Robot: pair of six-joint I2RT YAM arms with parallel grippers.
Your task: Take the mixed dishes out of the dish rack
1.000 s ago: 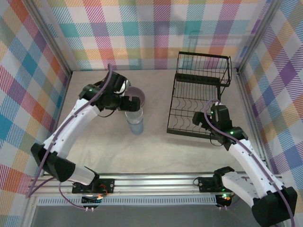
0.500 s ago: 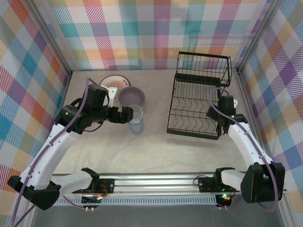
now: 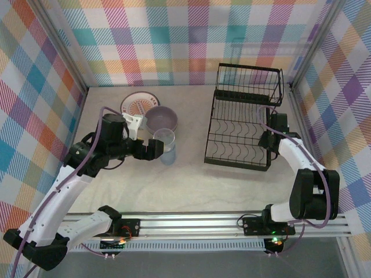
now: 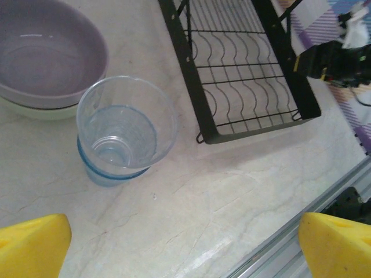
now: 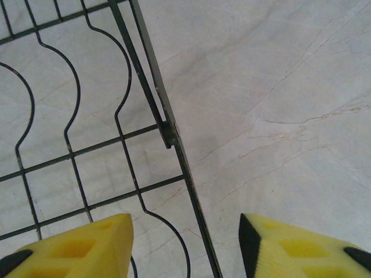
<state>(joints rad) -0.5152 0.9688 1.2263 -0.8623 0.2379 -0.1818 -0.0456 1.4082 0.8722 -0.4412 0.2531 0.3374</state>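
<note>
RACK: dish rack (image 3: 235, 164) wires bare, judged unloaded | DISHES: glass tumbler (image 4: 124, 130) upright beside lavender bowl (image 4: 46, 55), nested in pale green bowl (image 4: 35, 110) to save space; sunburst plate (image 3: 138, 104) behind | LEFT: left gripper (image 4: 182, 246) released wide, empty | RIGHT: right gripper (image 5: 185, 243) jaws apart over rack edge, empty

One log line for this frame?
rack: empty | tumbler, lavender bowl, sunburst plate: on table | left gripper: jaws open, near tumbler | right gripper: jaws apart over rack edge
</note>
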